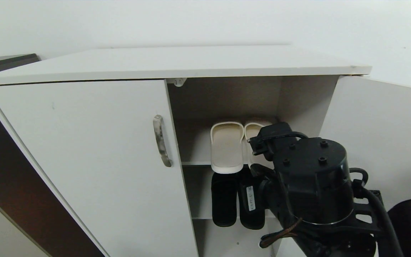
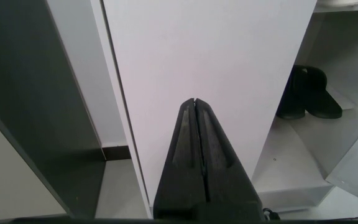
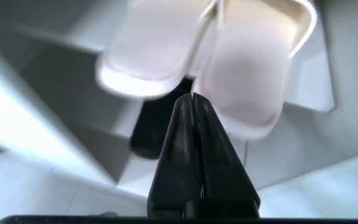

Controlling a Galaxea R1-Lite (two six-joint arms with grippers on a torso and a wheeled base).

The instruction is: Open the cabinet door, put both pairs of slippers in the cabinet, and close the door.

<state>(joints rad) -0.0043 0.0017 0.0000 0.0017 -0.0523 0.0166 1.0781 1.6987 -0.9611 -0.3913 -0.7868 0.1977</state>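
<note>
The white cabinet point(image 1: 177, 64) has its right door point(image 1: 376, 128) swung open and its left door point(image 1: 84, 160) closed. A white pair of slippers point(image 1: 227, 146) lies on the upper shelf, heels over the shelf's front edge. A black pair point(image 1: 237, 200) lies on the shelf below. My right gripper point(image 3: 193, 98) is shut with nothing in it, just in front of the white slippers point(image 3: 247, 68), with a black slipper point(image 3: 154, 127) beneath. My left gripper point(image 2: 194, 102) is shut and empty, facing the closed left door point(image 2: 197, 50); the black slippers point(image 2: 309, 93) lie beyond it.
A metal handle point(image 1: 161, 141) sits on the closed left door near the opening. The bottom compartment point(image 1: 234, 239) holds nothing. A dark panel point(image 1: 9, 171) stands left of the cabinet. My right arm's wrist point(image 1: 312, 178) hangs before the lower right of the opening.
</note>
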